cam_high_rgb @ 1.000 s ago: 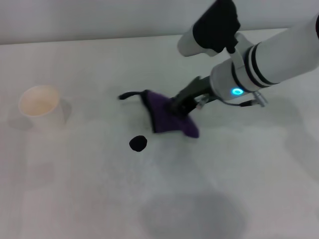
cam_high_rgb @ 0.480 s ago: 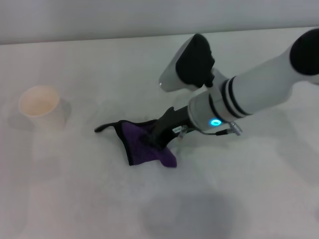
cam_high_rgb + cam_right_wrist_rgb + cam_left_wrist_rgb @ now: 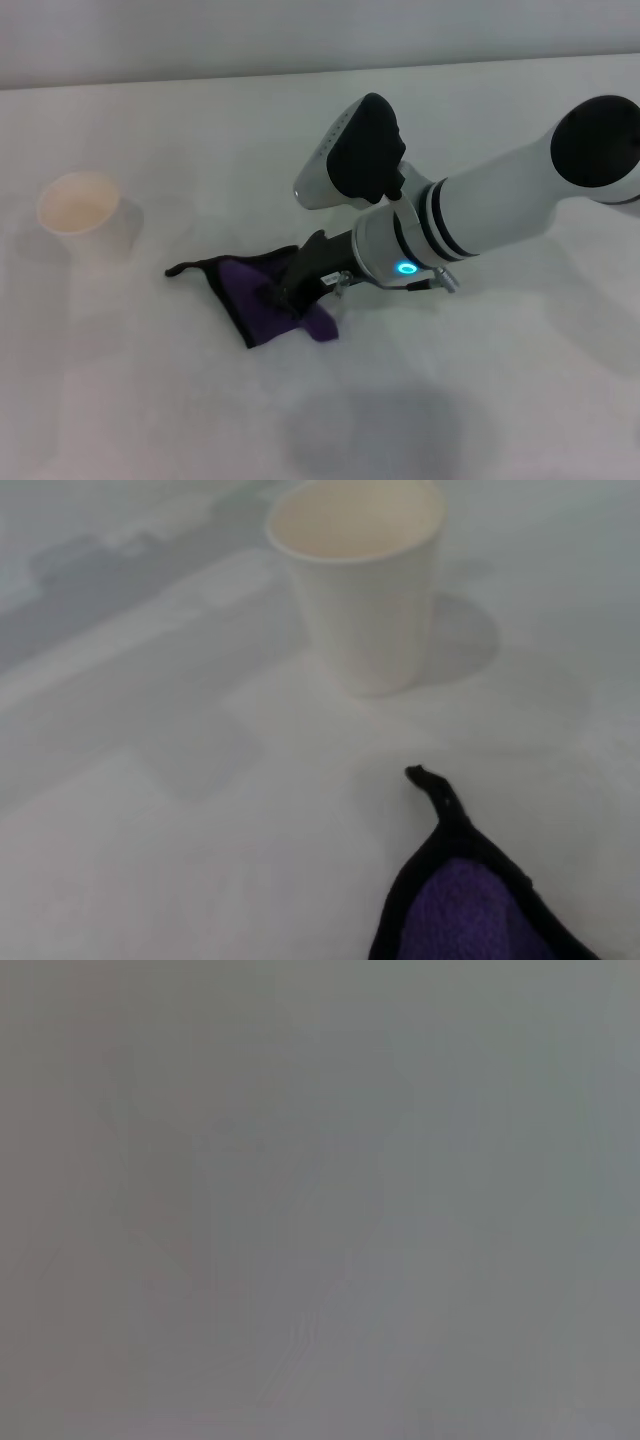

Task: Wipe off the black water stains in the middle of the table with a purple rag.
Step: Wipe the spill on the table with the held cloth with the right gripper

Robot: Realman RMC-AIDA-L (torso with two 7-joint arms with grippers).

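The purple rag (image 3: 245, 285), black-trimmed with a thin loop trailing to the left, lies crumpled on the white table (image 3: 150, 400) near its middle. My right gripper (image 3: 285, 293) reaches in from the right, shut on the rag and pressing it against the tabletop. In the right wrist view one corner of the rag (image 3: 470, 905) and its black loop show. The black water stains show in no view. The left gripper is out of sight, and the left wrist view holds only plain grey.
A white paper cup (image 3: 82, 215) stands upright at the table's left, also seen beyond the rag (image 3: 365, 585) in the right wrist view. The right arm's white forearm (image 3: 500, 210) stretches across the right half of the table.
My right gripper has dragged the rag left and toward the front, over the spot where a black blob lay a second ago. That blob no longer shows.
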